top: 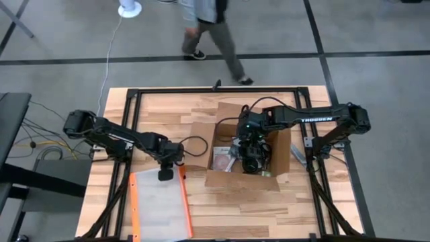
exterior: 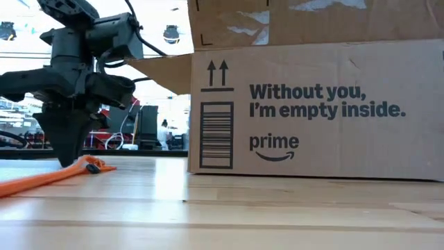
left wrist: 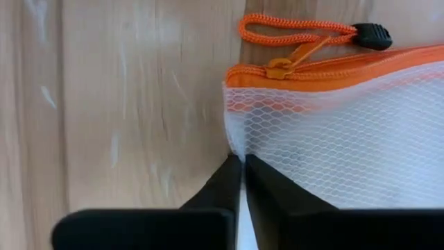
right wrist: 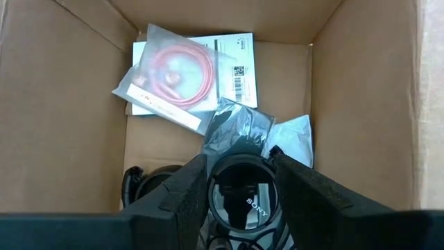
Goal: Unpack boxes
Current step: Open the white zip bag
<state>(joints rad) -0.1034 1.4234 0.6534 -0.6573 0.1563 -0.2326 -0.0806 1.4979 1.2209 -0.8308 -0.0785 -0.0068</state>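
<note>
Brown corrugated cardboard box (top: pixel 250 176) sits open on your wooden tabletop (top: pixel 289 208), and your right gripper (right wrist: pixel 243 187) reaches down inside it. Its fingers (right wrist: pixel 177 194) pinch a round black Sony-marked object in a clear bag (right wrist: pixel 239 191); beyond the fingertips lie a coiled red cable in a clear bag (right wrist: pixel 173 73) and a white printed sheet (right wrist: pixel 236 66). Your left gripper (left wrist: pixel 243 163), well apart from the box, has fingers pressed together on the edge of an orange-zippered white mesh pouch (left wrist: pixel 347 132).

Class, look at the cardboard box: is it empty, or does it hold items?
Not empty. The right wrist view shows the box holding a bagged red cable, papers and a black Sony item between the right pincer fingers.
</note>
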